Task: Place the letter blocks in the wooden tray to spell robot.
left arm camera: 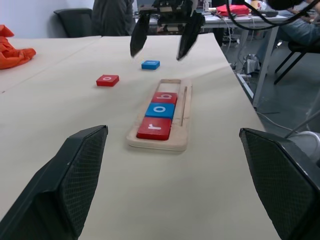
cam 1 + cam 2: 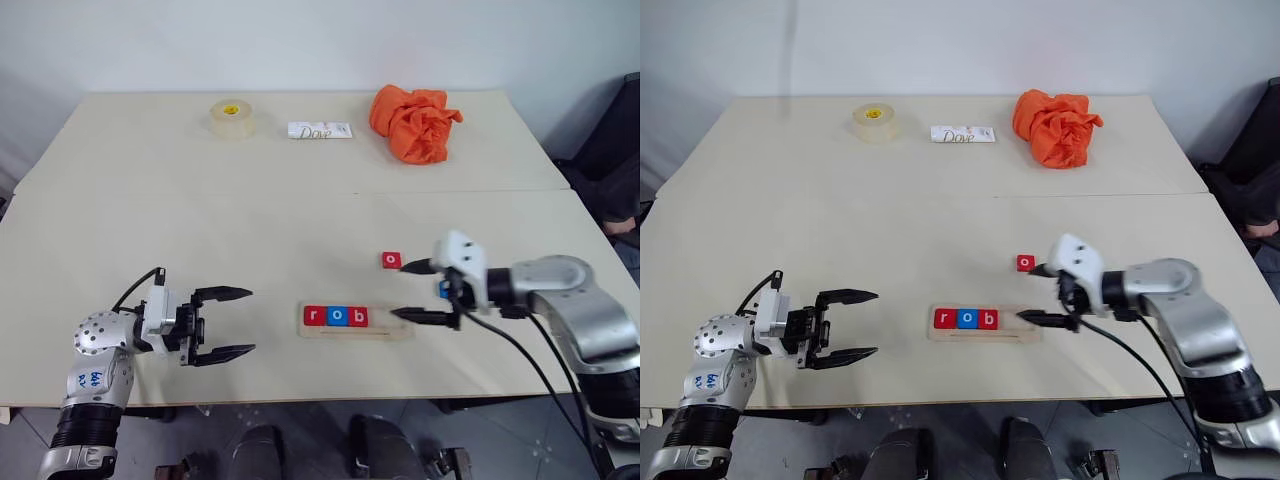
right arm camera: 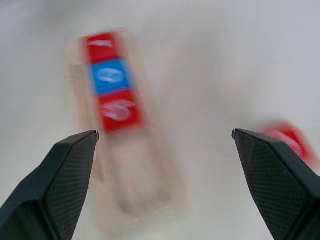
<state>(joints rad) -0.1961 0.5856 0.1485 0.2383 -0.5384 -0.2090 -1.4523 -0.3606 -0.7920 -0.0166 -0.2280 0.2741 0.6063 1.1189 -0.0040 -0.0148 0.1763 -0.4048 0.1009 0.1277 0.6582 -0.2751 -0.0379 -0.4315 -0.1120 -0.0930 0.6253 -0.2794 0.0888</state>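
We have r, o, b seated in the long pale wooden tray (image 2: 355,330); the loose red square "o" tile (image 2: 391,260) lies just beyond our right gripper (image 2: 412,291), jaws wide open, empty, nearer than our open-jawed left gripper (image 2: 232,324).

Both arms are silver-grey metal with white wrist housings. Black cables run along them. The left gripper (image 2: 232,324) and right gripper (image 2: 412,291) have black fingers.
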